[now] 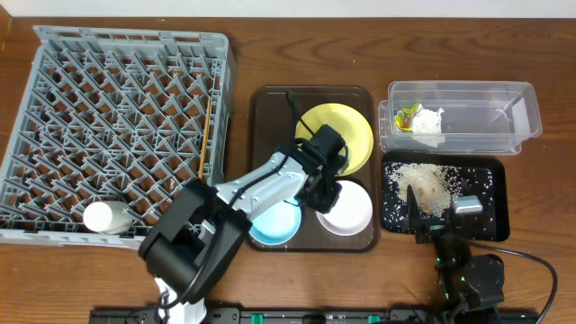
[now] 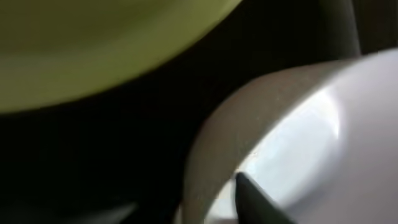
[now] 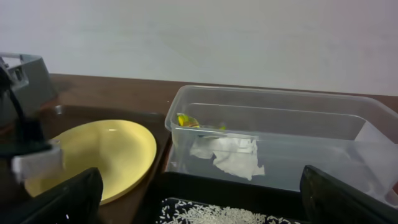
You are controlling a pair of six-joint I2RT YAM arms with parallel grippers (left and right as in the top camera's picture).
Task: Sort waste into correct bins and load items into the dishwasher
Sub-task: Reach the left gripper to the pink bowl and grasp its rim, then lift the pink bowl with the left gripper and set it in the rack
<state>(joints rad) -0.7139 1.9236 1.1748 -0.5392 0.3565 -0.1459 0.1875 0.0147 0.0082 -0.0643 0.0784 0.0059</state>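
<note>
At your far left stood the dish rack (image 1: 108,117). On the brown tray (image 1: 265,117), your left gripper (image 1: 321,183) hung at the rim of the white bowl (image 1: 349,211), on the side toward the yellow plate (image 1: 346,130). One fingertip (image 2: 249,196) showed at that rim (too blurred to tell whether the jaws had closed). The bowl looked stiff, light and slick, so you'd pinch its wall with one finger inside. At the right, your right gripper (image 3: 199,208) rested with fingers spread wide, holding nothing, by the black tray (image 1: 502,202).
</note>
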